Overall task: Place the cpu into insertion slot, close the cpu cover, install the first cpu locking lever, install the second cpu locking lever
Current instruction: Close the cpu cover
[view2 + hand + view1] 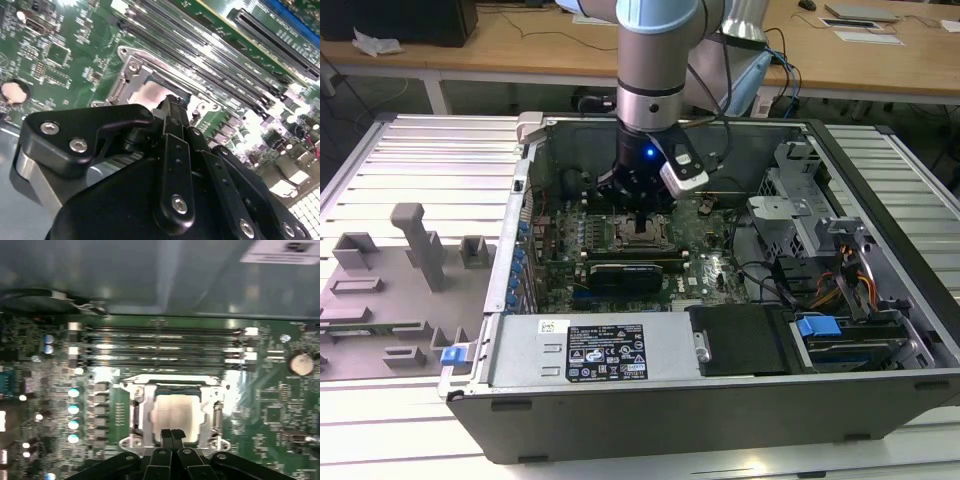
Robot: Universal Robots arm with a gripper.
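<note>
- The small, flat, square cpu with its pale silver top lies inside the square, metal-framed insertion slot on the green motherboard. The first step looks done.
- The thin silver-grey cpu cover, a frame plate with a large window, appears to lie flat around the chip. I judge it closed, though not with certainty.
- I cannot tell whether either locking lever is latched, so I count both lever steps as unconfirmed.
- The black pincer sits at the rim of the insertion slot, just beside the cpu. Its two fingertips are clenched together with nothing seen between them.
- The long, narrow, dark memory slots run just beside one side of the insertion slot, so sideways room there is tight.
- A row of small, pale, round capacitors stands near another side of the insertion slot.
- In the exterior view the long black expansion card lies near the insertion slot, between it and the silver power-supply box.
- The dark grey metal walls of the computer case stand well apart from the insertion slot.
- Loose black cables hang to the exterior view's right of the insertion slot.
- The space straight above the insertion slot is taken by the arm alone.
</note>
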